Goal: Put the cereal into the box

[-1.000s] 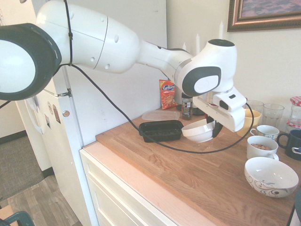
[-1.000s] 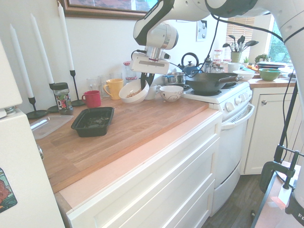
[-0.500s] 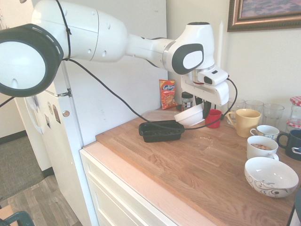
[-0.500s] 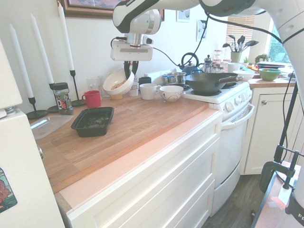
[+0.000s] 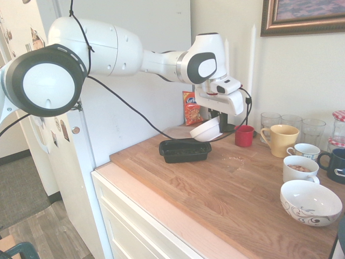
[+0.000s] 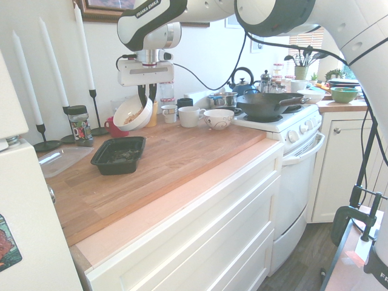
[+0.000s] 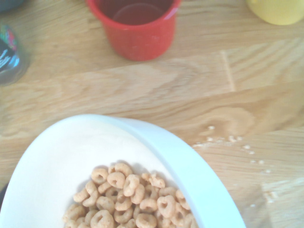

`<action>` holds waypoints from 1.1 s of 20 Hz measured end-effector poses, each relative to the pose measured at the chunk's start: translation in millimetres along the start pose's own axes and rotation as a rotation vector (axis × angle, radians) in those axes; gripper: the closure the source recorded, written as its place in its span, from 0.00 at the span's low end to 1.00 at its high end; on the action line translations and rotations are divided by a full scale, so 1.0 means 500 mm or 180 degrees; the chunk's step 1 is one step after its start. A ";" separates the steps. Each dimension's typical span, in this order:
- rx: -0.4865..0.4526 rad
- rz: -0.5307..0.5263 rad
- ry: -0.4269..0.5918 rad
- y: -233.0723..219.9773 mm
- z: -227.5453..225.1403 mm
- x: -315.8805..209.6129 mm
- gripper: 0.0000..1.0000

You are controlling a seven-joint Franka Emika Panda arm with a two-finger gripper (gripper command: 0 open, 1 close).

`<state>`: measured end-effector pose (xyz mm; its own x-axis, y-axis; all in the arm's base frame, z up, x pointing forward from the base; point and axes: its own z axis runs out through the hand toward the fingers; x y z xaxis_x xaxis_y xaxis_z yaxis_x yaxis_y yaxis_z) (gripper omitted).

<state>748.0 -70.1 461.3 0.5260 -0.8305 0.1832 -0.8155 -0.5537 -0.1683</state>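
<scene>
- Arm (image 5: 102, 48): white, rounded segments, black bands at joints
- White oval and round caps set in black
- "FRANKA EMIKA" lettering on dark band
- Claw (image 6: 147, 91): boxy white body, black fingers
- Black cable (image 5: 121, 102) tied on

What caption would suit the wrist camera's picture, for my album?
Ring-shaped cereal in a white bowl, near a red mug.

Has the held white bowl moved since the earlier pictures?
Yes. In the second exterior view, the white bowl has shifted toward the candle holders, now hanging beside the red mug, partly hiding it.
</scene>
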 end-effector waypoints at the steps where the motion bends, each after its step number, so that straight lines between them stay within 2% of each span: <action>1: -0.0015 -0.0014 0.0008 -0.009 0.000 -0.010 1.00; 11: -0.0210 -0.0149 0.0129 -0.033 -0.017 -0.048 1.00; 22: -0.0693 -0.0528 0.0385 -0.070 -0.016 -0.112 1.00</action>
<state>745.2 -3.9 464.8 0.6345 -0.7093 0.3070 -0.7603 -0.6443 0.0828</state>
